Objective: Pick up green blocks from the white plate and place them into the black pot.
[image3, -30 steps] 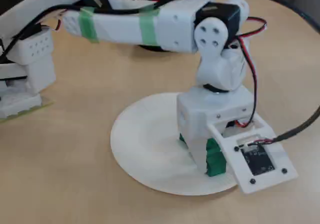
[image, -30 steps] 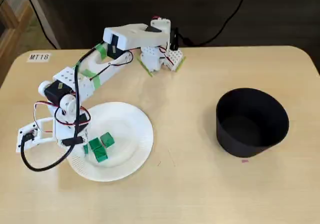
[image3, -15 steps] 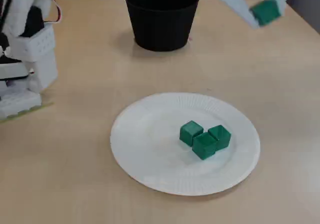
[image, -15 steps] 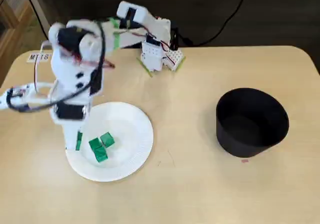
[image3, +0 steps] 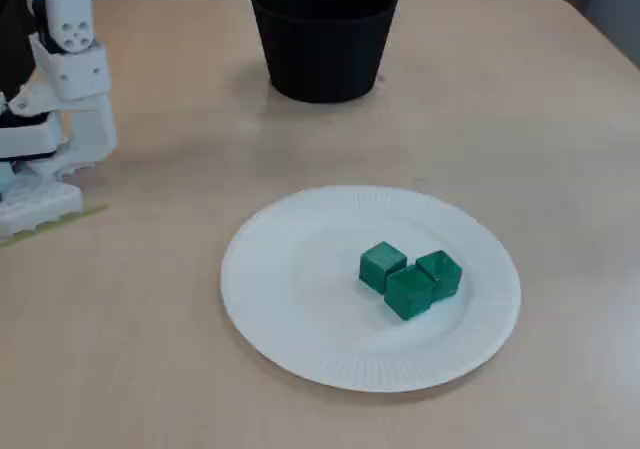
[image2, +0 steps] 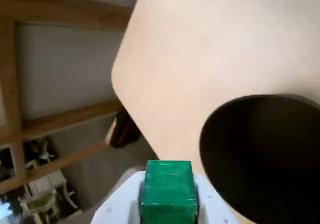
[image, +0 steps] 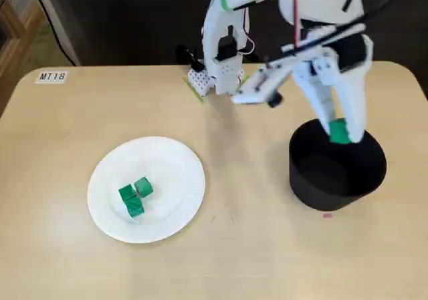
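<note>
The arm (image: 321,6) has swung from the white plate (image: 175,170) to the black pot (image: 334,188), which a fixed view shows by the right edge of the worktop (image: 254,253). The jaws squeeze one green block (image: 339,131) just over its rim, ready to drop, I think. Three blocks (image: 134,197) wait on the plate.

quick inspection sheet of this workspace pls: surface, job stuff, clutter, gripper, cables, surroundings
surface: light wooden table, no spills seen
job's things: white plate holds three green blocks, clustered and touching; a fourth held block hangs over the black pot; the pot's inside is too dark to check
clutter: MT18 label at the table's far left corner; small pink mark by the pot
grippers: gripper shut on the held block, above the pot's rim
cables: red wire running along the arm; snagging cannot be told
surroundings: dark backdrop behind the table
</note>
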Controlling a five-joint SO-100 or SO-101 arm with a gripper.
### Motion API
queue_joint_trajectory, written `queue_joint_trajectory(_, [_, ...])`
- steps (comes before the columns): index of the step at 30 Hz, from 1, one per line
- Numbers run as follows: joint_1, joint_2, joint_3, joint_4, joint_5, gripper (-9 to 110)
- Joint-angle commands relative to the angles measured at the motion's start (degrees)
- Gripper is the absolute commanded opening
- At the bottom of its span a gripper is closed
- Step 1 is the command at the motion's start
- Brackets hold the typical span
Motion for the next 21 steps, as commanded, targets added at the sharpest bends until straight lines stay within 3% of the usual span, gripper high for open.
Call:
queue_joint_trajectory(1, [-1.5, 5.4, 9.2, -2.9, 0.2, -3])
queue_joint_trajectory(19, [-8.3, 6.3, 30.0, -9.2, 2.1, -2])
queue_joint_trajectory(21, [-8.9, 6.3, 30.8, -9.8, 1.8, 5])
